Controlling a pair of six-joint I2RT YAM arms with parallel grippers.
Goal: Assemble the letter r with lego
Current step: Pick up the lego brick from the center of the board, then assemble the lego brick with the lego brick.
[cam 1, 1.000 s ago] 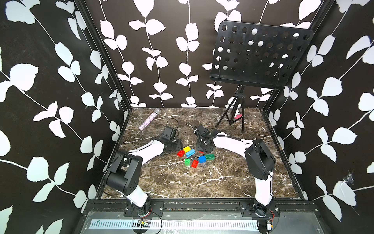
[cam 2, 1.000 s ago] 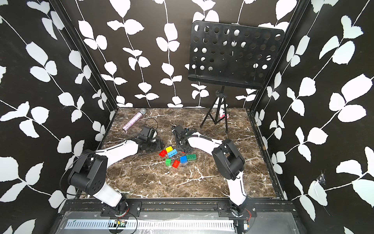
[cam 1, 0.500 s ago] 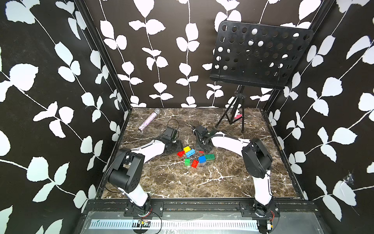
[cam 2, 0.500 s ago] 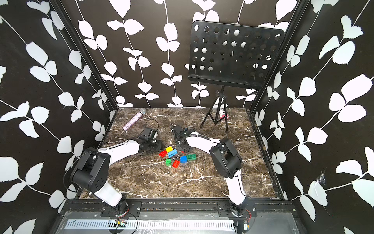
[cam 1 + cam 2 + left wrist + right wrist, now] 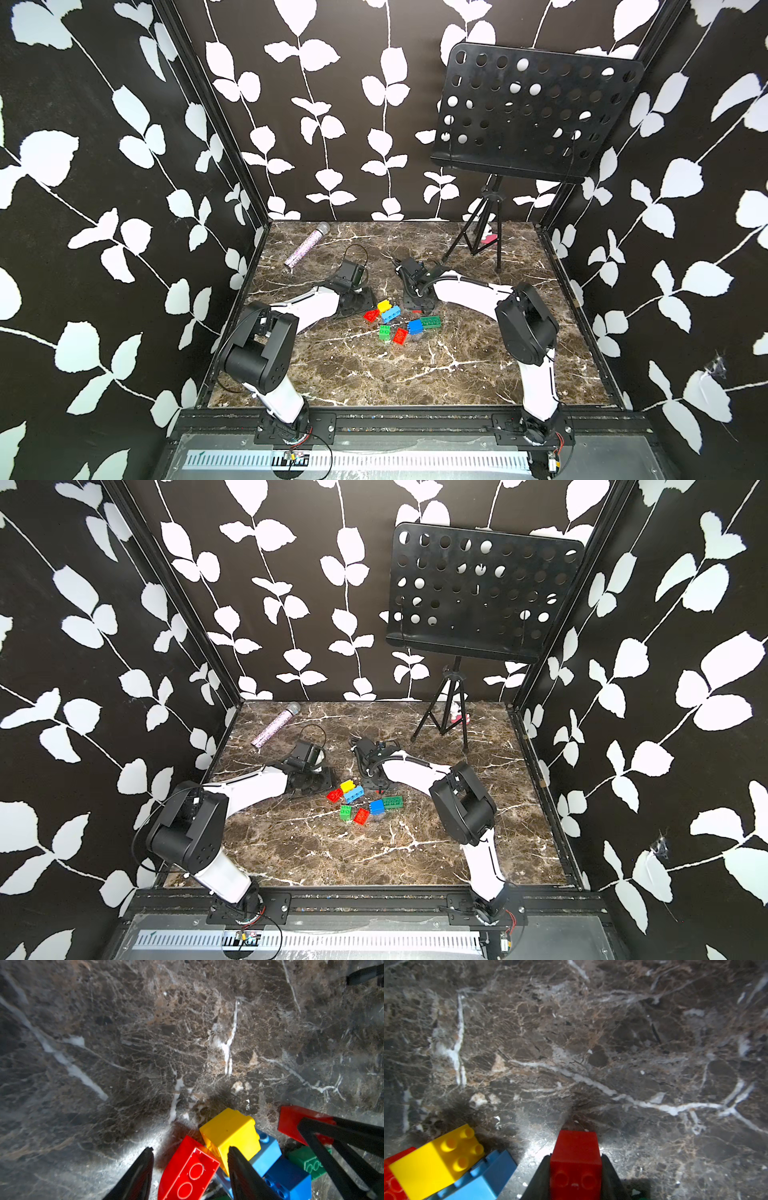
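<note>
The red studded plastic brick (image 5: 576,1147) in the right pincer (image 5: 576,1156) runs off the right wrist view's edge, in both top views the pincer hides most of it, and the pinkish thing (image 5: 491,240) behind the black tripod (image 5: 493,197) is too small to identify.

My lego (image 5: 376,806), mid-table: yellow brick (image 5: 383,306) on the light blue brick (image 5: 392,314), tilted red brick (image 5: 371,316) at its 9 o'clock, light green brick (image 5: 385,332) at 6, second red brick (image 5: 400,336) at 5, blue brick (image 5: 415,327) and long dark green brick (image 5: 430,322) at 4. Third red brick (image 5: 576,1145) is pinched in my right gripper (image 5: 576,1157).
</note>
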